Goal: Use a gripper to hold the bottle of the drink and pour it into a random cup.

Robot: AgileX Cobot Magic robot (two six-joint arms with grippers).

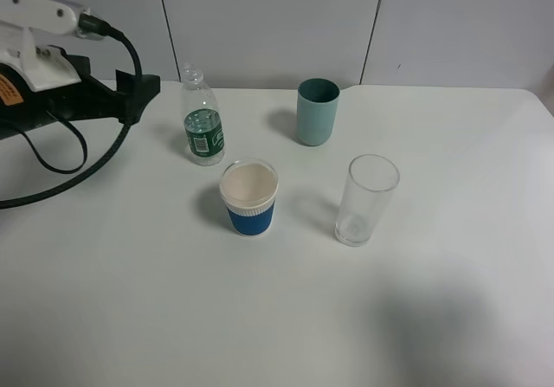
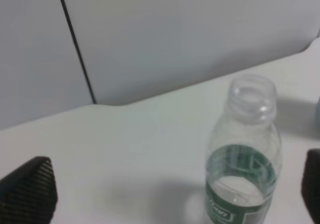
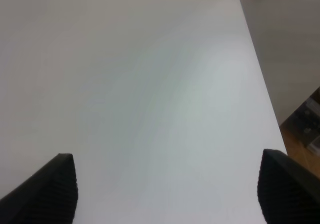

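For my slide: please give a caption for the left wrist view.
Open left gripper faces the uncapped bottle on the white table.

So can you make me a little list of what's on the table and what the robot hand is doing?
bottle: bottle of the drink, upright, cap off, partly full
teal cup: teal-green cup, upright, behind the others
white cup: white cup with blue sleeve, in front of the bottle
glass: clear glass tumbler, looks empty
left gripper: open, beside the bottle, not touching
table: white table
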